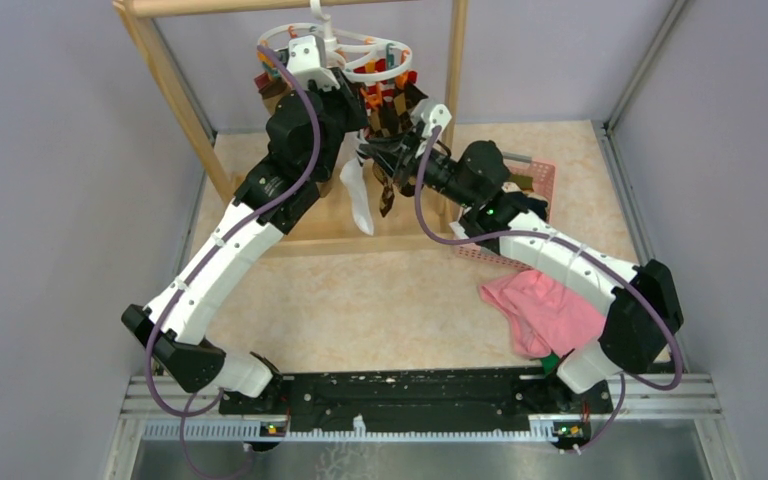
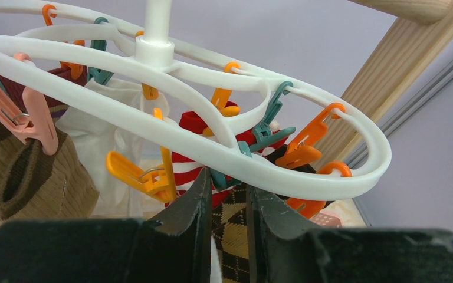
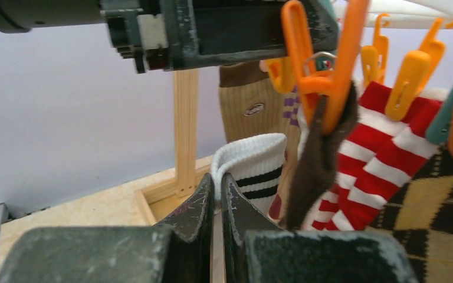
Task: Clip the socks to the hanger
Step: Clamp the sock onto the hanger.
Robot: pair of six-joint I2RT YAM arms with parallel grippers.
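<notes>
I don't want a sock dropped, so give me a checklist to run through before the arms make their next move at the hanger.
1. Brown sock pinched in its orange clip: ok.
2. Right gripper shut on a white sock with black stripes: ok.
3. Left gripper gripping a clip: cannot tell.
4. Spare clip free: ok, a yellow clip looks empty.
5. Hanger hooked on the wooden rack: ok.
</notes>
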